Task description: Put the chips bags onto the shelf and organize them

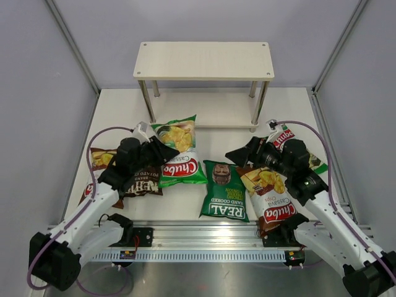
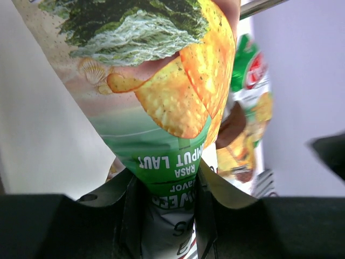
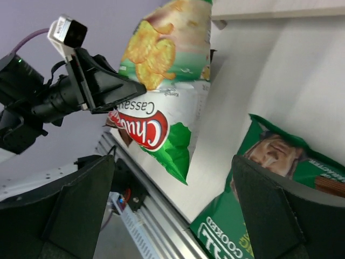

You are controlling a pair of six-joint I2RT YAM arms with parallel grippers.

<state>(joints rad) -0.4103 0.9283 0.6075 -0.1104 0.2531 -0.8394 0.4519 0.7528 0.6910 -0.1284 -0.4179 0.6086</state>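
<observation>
My left gripper (image 1: 166,153) is shut on a light-green Chuba bag (image 1: 180,153), pinching its side (image 2: 172,178) and holding it up off the table; it also shows in the right wrist view (image 3: 161,102). My right gripper (image 1: 237,154) is open and empty above the dark-green REAL bag (image 1: 224,190), which also shows in its wrist view (image 3: 269,183). A brown Chuba bag (image 1: 269,195) lies under the right arm. The second light-green Chuba bag (image 1: 296,148) lies behind that arm. The Kettle bag (image 1: 142,184) and another brown bag (image 1: 99,158) lie under the left arm. The shelf (image 1: 204,62) stands at the back, both boards bare.
Grey enclosure walls stand close on the left (image 1: 37,93) and right (image 1: 365,93). A metal rail (image 1: 204,238) runs along the table's near edge between the arm bases. The shelf's thin metal legs (image 1: 147,102) stand behind the bags.
</observation>
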